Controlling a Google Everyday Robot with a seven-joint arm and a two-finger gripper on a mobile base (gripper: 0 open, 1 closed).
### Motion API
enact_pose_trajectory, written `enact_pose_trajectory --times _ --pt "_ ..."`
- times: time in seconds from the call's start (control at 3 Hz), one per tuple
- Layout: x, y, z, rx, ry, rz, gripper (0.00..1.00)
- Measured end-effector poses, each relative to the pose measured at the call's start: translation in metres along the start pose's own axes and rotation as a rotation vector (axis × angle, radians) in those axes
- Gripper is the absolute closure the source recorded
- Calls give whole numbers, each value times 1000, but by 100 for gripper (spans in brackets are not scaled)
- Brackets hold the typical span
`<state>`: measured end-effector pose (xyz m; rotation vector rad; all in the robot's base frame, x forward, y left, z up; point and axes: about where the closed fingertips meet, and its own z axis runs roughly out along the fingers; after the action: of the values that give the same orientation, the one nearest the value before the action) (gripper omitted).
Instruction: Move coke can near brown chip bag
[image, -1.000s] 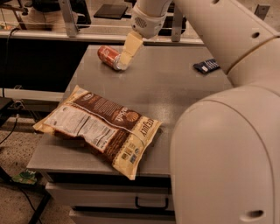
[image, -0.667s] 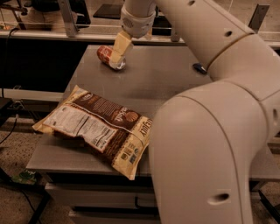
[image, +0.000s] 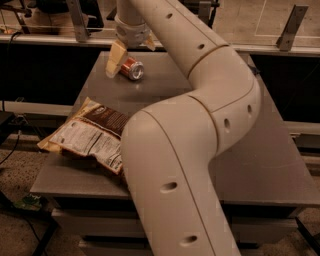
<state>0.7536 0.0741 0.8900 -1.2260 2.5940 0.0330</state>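
Observation:
The coke can (image: 132, 69) lies on its side at the far left of the grey table (image: 280, 150), its silver end towards me. My gripper (image: 130, 60) reaches down from above at the table's far edge. It is open, with one cream finger (image: 114, 59) left of the can and the other behind its right side. The can rests on the table between them. The brown chip bag (image: 87, 136) lies flat at the front left, hanging over the table's left edge, well apart from the can. My arm hides the bag's right end.
My large cream arm (image: 200, 115) fills the middle of the view and hides the table's centre. A metal rail with uprights (image: 75, 20) runs behind the table. The floor with cables (image: 15, 150) lies to the left.
My gripper has moved left and down, from above the can's right side to straddling it. The arm now covers more of the table. The can and the bag lie where they were.

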Motion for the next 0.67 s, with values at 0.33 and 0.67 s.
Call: enact_pose_trajectory --times 0.33,0.67 --pt "-15 2 19 -8 11 8 0" --pt "-25 -3 40 -4 16 33 2"
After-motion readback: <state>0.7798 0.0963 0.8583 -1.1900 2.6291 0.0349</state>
